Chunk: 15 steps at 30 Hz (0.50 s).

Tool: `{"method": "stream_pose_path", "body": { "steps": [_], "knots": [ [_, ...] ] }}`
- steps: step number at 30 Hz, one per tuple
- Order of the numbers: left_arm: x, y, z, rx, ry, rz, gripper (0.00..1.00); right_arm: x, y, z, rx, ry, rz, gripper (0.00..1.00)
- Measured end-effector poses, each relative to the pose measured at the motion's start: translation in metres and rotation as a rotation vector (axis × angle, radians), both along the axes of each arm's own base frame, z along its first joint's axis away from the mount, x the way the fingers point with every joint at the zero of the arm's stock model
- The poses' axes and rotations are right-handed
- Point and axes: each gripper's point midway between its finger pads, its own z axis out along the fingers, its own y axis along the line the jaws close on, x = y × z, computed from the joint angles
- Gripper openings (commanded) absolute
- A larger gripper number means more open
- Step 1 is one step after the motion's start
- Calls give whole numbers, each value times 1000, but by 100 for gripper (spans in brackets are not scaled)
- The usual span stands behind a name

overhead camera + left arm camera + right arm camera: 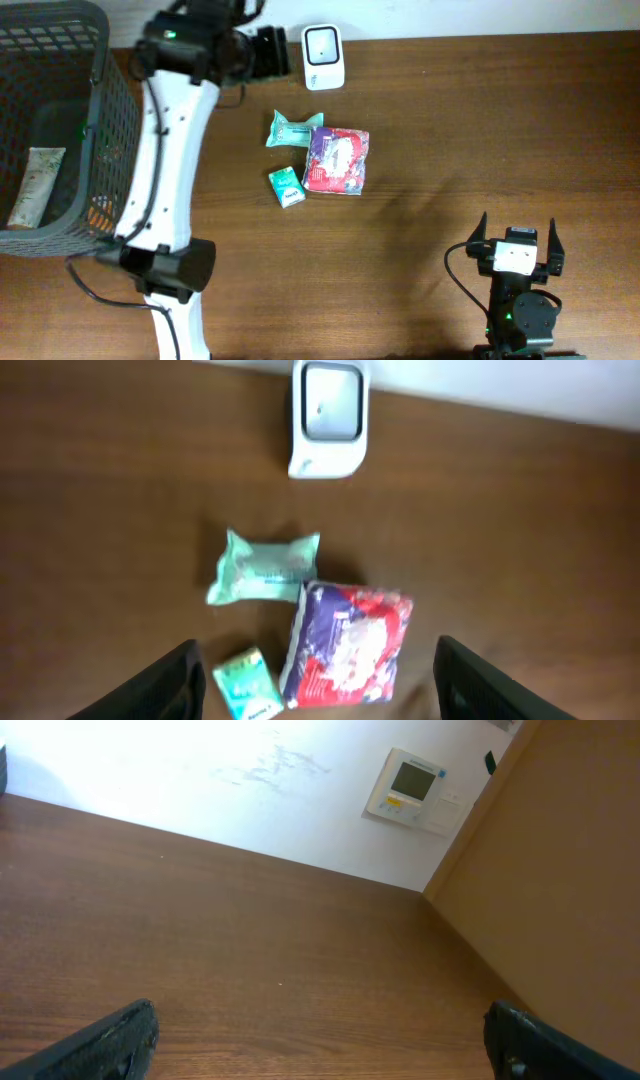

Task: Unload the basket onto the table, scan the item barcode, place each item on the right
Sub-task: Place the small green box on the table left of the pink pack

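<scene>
A white barcode scanner (323,57) (328,418) stands at the table's far edge. Three items lie in front of it: a pale green wipes pack (293,128) (262,568), a red and purple packet (337,160) (347,645) and a small green box (286,186) (247,685). My left gripper (280,52) (320,690) hangs high just left of the scanner, open, with nothing between its fingers (170,685). At the near right my right gripper (516,226) (330,1045) is open and empty over bare wood.
A dark wire basket (100,120) fills the far left corner, with a pale tube (35,185) lying inside it. The left arm (165,170) runs alongside the basket's right wall. A wall with a thermostat panel (412,784) lies beyond the table.
</scene>
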Motion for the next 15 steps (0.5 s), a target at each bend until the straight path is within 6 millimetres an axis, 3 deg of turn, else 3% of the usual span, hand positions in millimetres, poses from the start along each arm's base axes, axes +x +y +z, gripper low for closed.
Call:
{"method": "stream_pose_path", "body": {
  "steps": [2, 5, 9, 11, 15],
  "knots": [
    [-4, 22, 31, -8, -63, 32, 71, 0, 0, 0, 0, 0, 0, 99],
    [-4, 71, 54, -10, -109, 129, 70, 0, 0, 0, 0, 0, 0, 99],
    [-7, 122, 65, -10, -126, 235, 72, 0, 0, 0, 0, 0, 0, 99],
    [-10, 142, 71, -12, -138, 277, 88, 0, 0, 0, 0, 0, 0, 99],
    [-18, 180, 77, -7, -146, 355, 93, 0, 0, 0, 0, 0, 0, 99]
  ]
}}
